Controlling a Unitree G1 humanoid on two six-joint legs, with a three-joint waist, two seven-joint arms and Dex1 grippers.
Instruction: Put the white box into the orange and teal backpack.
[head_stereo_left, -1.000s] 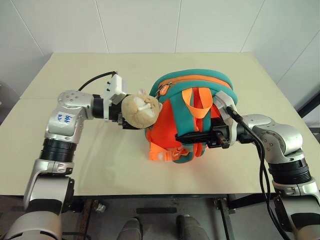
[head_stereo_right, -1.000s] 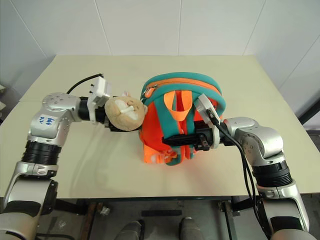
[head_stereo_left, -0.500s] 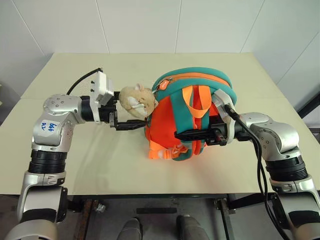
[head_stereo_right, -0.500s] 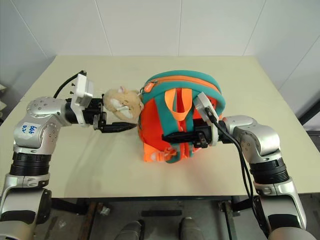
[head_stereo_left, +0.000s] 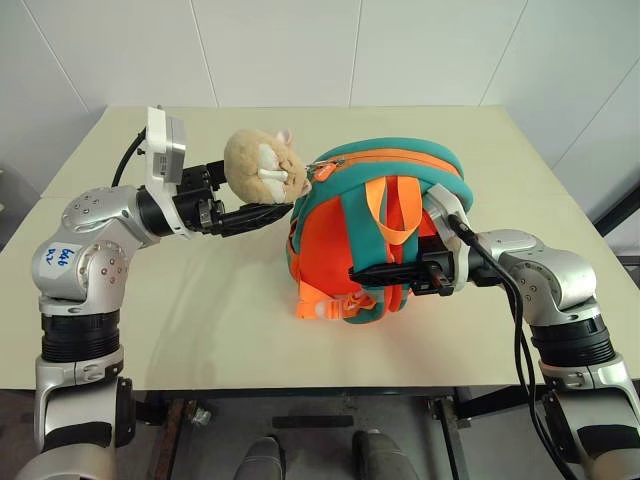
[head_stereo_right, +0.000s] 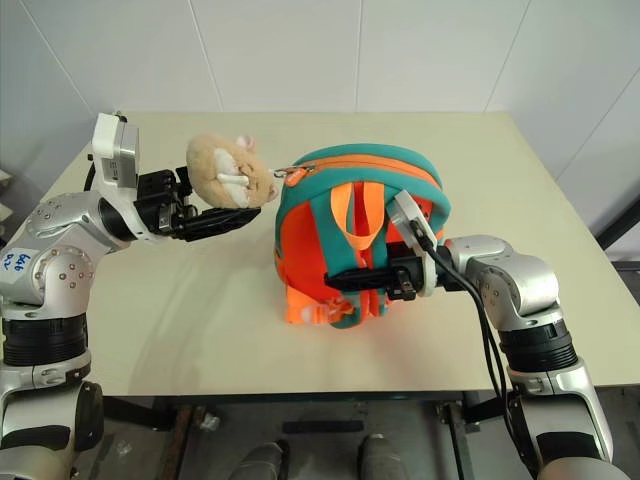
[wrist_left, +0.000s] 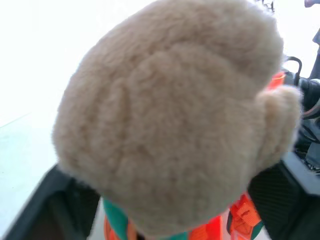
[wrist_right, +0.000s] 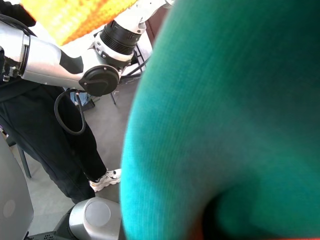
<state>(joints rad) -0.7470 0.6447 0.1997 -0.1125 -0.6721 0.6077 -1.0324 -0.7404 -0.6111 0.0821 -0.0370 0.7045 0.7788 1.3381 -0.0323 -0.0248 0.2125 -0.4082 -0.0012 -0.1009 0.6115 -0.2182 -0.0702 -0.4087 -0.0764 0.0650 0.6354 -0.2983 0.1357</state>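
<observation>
Plush animal charm (head_stereo_left: 262, 165) sits in the left gripper (head_stereo_left: 262, 212): its black fingers (head_stereo_left: 250, 214) reach under the tan toy from the robot's left, and the left wrist view has the fur bulging between and over both of them. Whether they are pinching it or just cradling it, I cannot tell; the jaws look partly spread around the toy. The charm is raised off the cream table (head_stereo_left: 200, 320), and its attachment leads from the fingertips to the zipper pull (head_stereo_left: 322, 170) at the near top corner of the orange and teal backpack (head_stereo_left: 375, 235). The pack stands upright, strap side facing the robot, just beyond the left fingertips and between the two grippers. On its other side the right gripper (head_stereo_left: 365, 272) comes in level, fingers clenched on a teal padded strap (head_stereo_left: 372, 250) low on the pack; the right wrist view has teal fabric pressed right against the camera. White box: I cannot find it on the table or in either gripper, so whether it is already inside cannot be told. Judgement: stage uncertain. The zipper line looks shut along the top, so the current work appears to be on the zipper end, either opening or finishing closure.
</observation>
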